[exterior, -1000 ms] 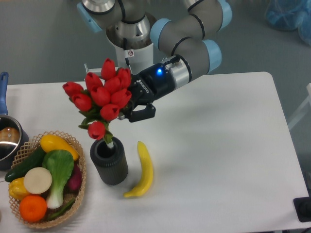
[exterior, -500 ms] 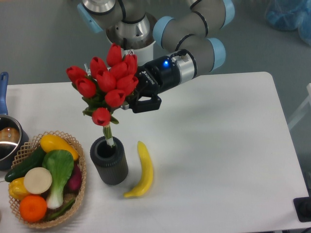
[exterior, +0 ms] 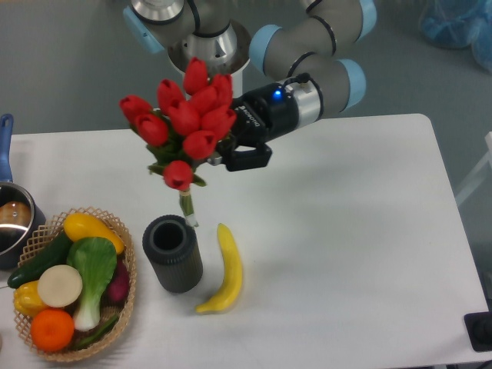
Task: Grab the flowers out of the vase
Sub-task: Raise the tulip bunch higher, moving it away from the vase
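Note:
The flowers (exterior: 184, 119), red tulips with green leaves and a pale stem bundle, hang in the air above the table. Their stem tip ends just above and to the right of the vase's rim, clear of it. My gripper (exterior: 223, 157) is shut on the bunch from the right, its fingers partly hidden behind the blooms. The vase (exterior: 173, 253), a dark ribbed cylinder, stands upright and empty on the white table (exterior: 346, 231).
A yellow banana (exterior: 224, 269) lies right of the vase. A wicker basket (exterior: 115, 231) of vegetables and fruit sits at the left front. A metal pot (exterior: 14, 219) with a blue handle is at the left edge.
The gripper has risen and shifted right with the flowers. The stems have slid up out of the vase, which has stayed in place.

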Action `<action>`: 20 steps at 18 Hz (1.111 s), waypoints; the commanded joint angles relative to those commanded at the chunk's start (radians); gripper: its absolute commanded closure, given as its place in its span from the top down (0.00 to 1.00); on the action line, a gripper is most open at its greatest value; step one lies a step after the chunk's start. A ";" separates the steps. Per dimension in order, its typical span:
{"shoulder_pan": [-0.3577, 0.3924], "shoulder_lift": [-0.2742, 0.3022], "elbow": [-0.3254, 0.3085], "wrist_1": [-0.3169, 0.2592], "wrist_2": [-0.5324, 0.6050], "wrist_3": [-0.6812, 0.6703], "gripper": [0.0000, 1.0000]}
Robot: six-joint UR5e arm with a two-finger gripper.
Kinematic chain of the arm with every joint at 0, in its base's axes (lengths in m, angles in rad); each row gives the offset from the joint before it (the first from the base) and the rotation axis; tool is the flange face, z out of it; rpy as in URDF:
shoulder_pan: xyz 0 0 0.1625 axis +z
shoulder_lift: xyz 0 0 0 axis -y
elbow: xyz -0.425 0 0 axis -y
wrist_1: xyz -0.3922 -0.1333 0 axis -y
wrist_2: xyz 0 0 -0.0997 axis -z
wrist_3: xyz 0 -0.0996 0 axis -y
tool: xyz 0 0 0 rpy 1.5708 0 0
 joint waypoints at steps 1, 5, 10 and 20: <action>0.002 -0.002 0.002 0.000 0.005 0.000 0.55; 0.011 -0.002 0.006 0.000 0.008 0.000 0.55; 0.040 -0.002 -0.002 0.003 0.008 -0.002 0.55; 0.074 0.011 -0.046 0.015 0.008 0.008 0.55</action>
